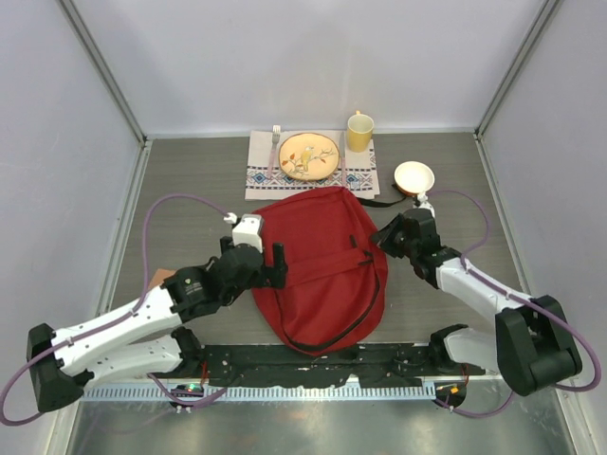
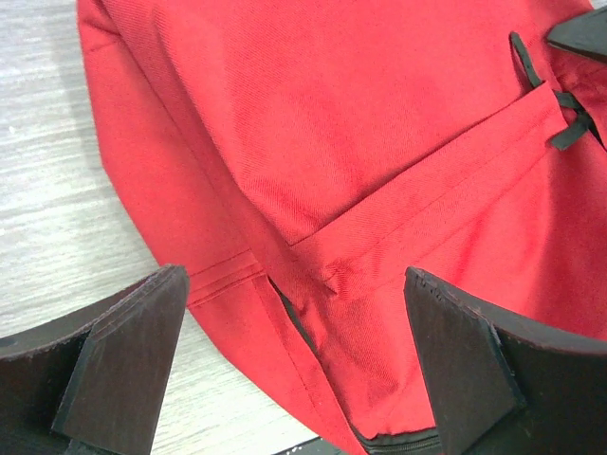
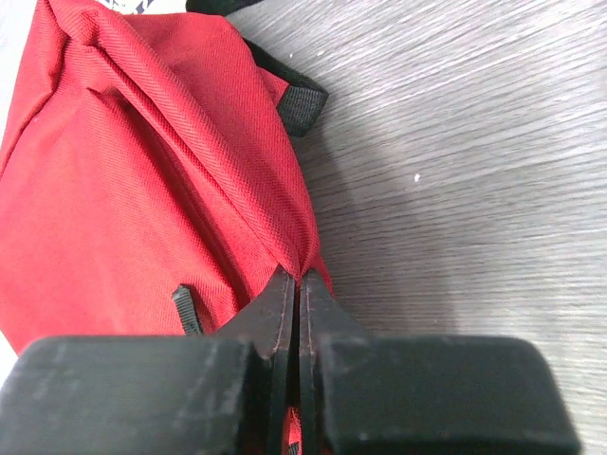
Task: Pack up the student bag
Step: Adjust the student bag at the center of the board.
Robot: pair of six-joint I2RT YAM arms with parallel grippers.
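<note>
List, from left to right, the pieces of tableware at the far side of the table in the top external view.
fork → patterned plate → yellow mug → small bowl

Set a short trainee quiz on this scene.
1. True or false: the left gripper is open.
2. What lies beside the plate on the placemat? A fork; B spoon; C knife.
3. Which gripper is shut on the edge of the backpack?
Key: 1 true; 2 A; 3 the right gripper.
</note>
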